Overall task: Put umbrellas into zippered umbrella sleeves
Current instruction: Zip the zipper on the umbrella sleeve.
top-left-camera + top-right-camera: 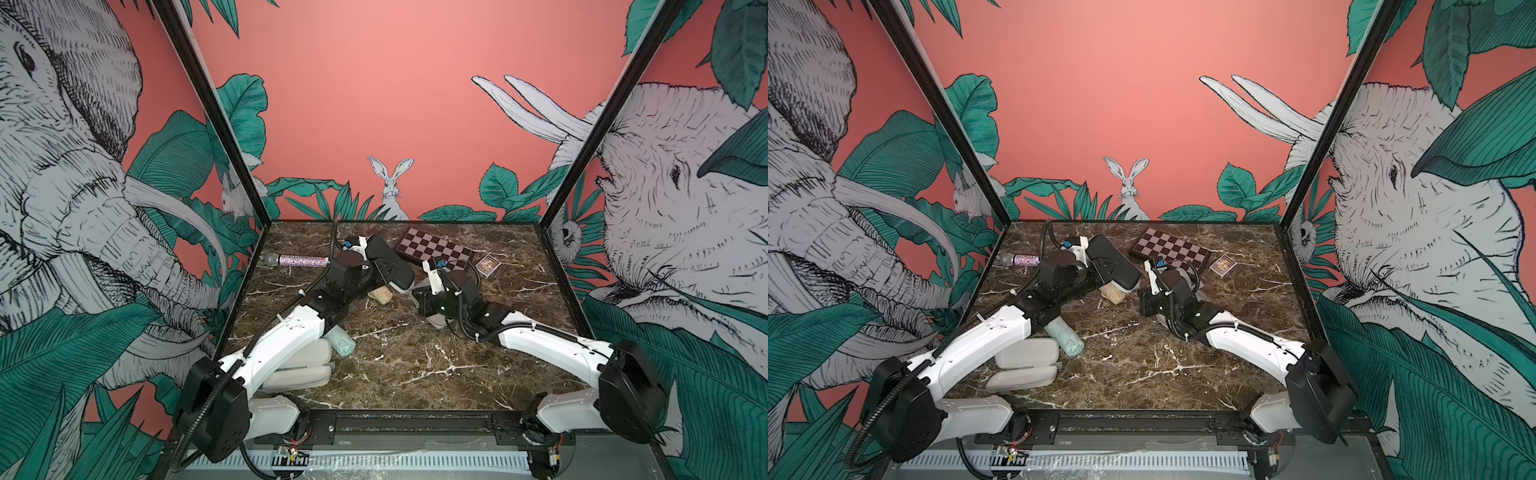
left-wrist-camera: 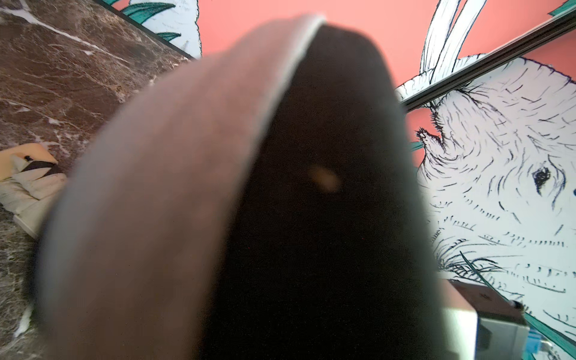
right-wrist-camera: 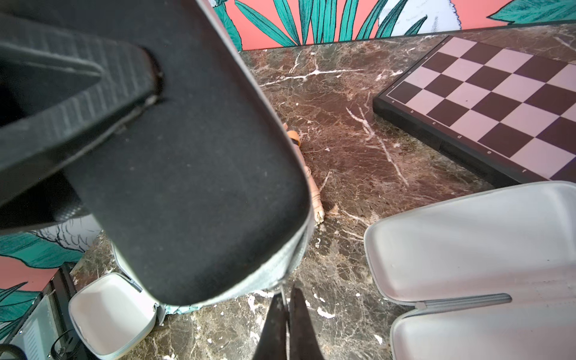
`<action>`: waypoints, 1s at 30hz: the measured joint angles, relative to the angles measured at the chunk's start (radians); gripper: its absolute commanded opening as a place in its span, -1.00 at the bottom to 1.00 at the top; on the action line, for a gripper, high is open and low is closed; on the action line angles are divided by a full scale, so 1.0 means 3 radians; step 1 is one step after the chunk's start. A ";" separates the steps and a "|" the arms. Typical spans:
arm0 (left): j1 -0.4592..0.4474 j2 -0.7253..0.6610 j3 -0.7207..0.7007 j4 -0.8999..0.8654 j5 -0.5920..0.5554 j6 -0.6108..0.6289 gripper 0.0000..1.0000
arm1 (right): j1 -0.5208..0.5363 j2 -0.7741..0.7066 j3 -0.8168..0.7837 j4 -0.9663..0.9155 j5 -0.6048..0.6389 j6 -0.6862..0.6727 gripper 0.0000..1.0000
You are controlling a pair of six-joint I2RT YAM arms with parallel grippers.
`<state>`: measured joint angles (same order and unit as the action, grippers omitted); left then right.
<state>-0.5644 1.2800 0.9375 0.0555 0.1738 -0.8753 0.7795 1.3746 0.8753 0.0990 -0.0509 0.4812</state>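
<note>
My left gripper is shut on the black sleeve, holding it tilted above the table; the sleeve fills the left wrist view. My right gripper is shut on the thin zipper pull at the black sleeve's lower rounded end. A tan umbrella lies on the marble under that sleeve. A pale mint umbrella lies beside the open beige sleeve at the near left. Another open sleeve, pale grey inside, lies under my right arm.
A chequered chessboard box lies at the back, with a small card box to its right. A glittery microphone lies at the back left. Black frame posts and printed walls enclose the marble table.
</note>
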 measured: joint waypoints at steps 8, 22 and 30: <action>0.0364 0.0413 0.0365 -0.0221 0.1268 0.0268 -0.58 | -0.0006 -0.0117 -0.0036 -0.0080 0.0187 -0.0576 -1.00; 0.0483 0.0842 0.0384 -0.0118 0.2248 0.0469 -0.55 | -0.0025 -0.0161 -0.0137 -0.0233 0.0271 -0.1397 -1.00; 0.0483 0.0862 0.0389 -0.0248 0.2567 0.0641 -0.46 | -0.0242 -0.0332 -0.0203 -0.0413 0.0050 -0.1174 -0.02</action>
<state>-0.4194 1.5387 1.0542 -0.0189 0.9440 -0.6830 0.7071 1.2751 0.8143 -0.0250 -0.0360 0.1291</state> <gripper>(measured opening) 0.355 0.425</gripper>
